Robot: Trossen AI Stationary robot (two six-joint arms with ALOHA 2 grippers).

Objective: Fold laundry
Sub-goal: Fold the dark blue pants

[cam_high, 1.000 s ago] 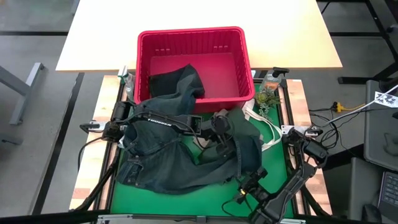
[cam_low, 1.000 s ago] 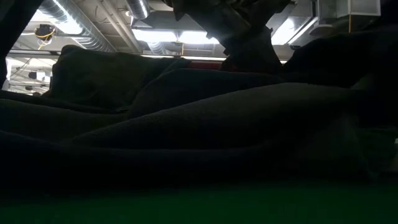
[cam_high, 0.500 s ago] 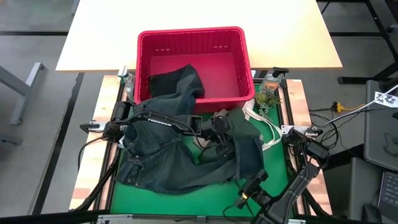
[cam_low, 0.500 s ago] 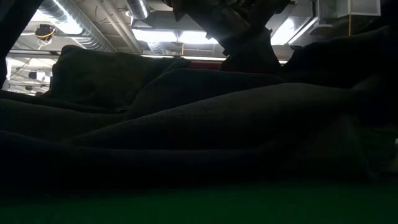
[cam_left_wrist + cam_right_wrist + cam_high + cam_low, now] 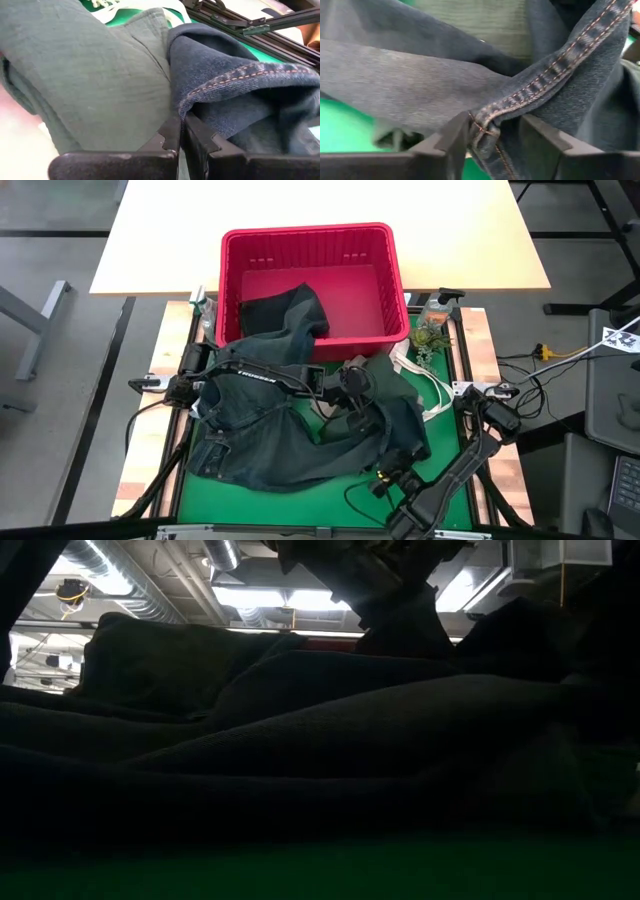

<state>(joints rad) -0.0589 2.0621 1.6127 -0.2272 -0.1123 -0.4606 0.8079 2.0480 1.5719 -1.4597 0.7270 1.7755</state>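
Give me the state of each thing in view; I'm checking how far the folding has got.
Jeans: unfolded, crumpled on the green mat, one end draped into the basket.
Olive-green shirt: bunched up beside the jeans.
Red basket: upright, holding part of the jeans.
Left claw: shut where the shirt and jeans meet.
Right claw: open around a jeans seam.
Bottle: upright by the basket.

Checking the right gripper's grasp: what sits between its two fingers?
A stitched seam of the jeans lies between the right gripper fingers, seen in the right wrist view.
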